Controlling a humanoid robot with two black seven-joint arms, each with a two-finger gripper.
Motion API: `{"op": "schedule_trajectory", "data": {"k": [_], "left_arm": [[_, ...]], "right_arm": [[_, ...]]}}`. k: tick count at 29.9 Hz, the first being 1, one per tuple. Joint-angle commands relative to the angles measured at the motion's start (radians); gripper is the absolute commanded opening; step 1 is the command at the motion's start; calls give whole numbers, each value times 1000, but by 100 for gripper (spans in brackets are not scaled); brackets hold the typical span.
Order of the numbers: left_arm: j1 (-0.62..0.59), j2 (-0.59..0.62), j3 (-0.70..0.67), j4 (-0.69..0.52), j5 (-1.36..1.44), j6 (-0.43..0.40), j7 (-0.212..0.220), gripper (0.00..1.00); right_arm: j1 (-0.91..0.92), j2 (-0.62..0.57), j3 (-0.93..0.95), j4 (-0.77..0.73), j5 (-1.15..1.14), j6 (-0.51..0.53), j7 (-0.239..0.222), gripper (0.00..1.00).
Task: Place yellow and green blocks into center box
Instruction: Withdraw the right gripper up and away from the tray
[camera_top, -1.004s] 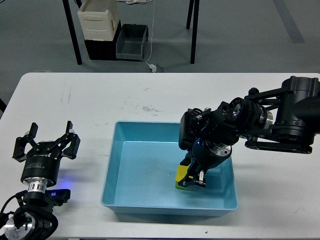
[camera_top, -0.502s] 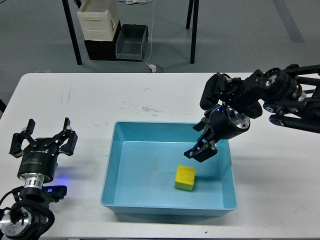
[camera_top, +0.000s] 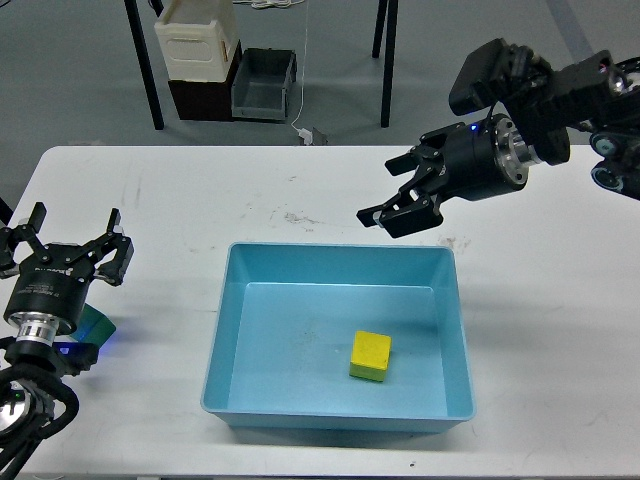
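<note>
A yellow block (camera_top: 370, 356) lies on the floor of the light blue box (camera_top: 222, 310) at the table's middle, right of centre. My right gripper (camera_top: 392, 196) is open and empty, raised above the table just behind the box's far rim. My left gripper (camera_top: 68, 247) is open at the far left of the table. A green block (camera_top: 97, 322) shows partly under and beside it, mostly hidden by the gripper body.
The white table (camera_top: 200, 200) has scuff marks behind the box. On the floor beyond it stand a cream crate (camera_top: 197, 40), a grey bin (camera_top: 263, 85) and black table legs (camera_top: 145, 65).
My right gripper let go of the yellow block in the box, then rose and moved back and to the right. My left arm moved left and uncovered part of the green block.
</note>
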Motion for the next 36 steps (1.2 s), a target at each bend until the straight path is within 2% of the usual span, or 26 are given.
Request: {"op": "schedule_trajectory", "data": {"k": [1,5,8,16,21,24,26,28,34,36], "left_arm": [[-73,96,0,77,17,12,28,100],[-139,164,-2,152,13,55,66,100],[-179,173,-5,214,14,46,69,100],[-261,223,-2,307,131,3,71,100],[-349,219,-3,401,428,-43,57,100],[-398,225,-8,415,575,-78,45,100],[-430,225,-6,426,641,-75,9,100],[-461,225,-3,442,704,-64,-18,100],[-498,217,0,447,904,101,-24,100],[-501,216,-2,447,930,105,-35,100]], "right_arm": [[-83,41,112,-4,42,-1,0,99],[-189,79,217,-4,135,-1,0,99],[-264,88,291,-10,179,-12,0,99],[-535,117,567,4,444,-257,-13,99],[-712,117,720,51,584,-405,-90,99],[-820,117,846,99,662,-432,-145,99],[-899,117,929,129,705,-434,-169,99],[-980,117,1001,160,728,-434,-182,99],[-1228,119,1172,283,745,-425,-186,99],[-1291,125,1221,312,767,-425,-186,99]]}}
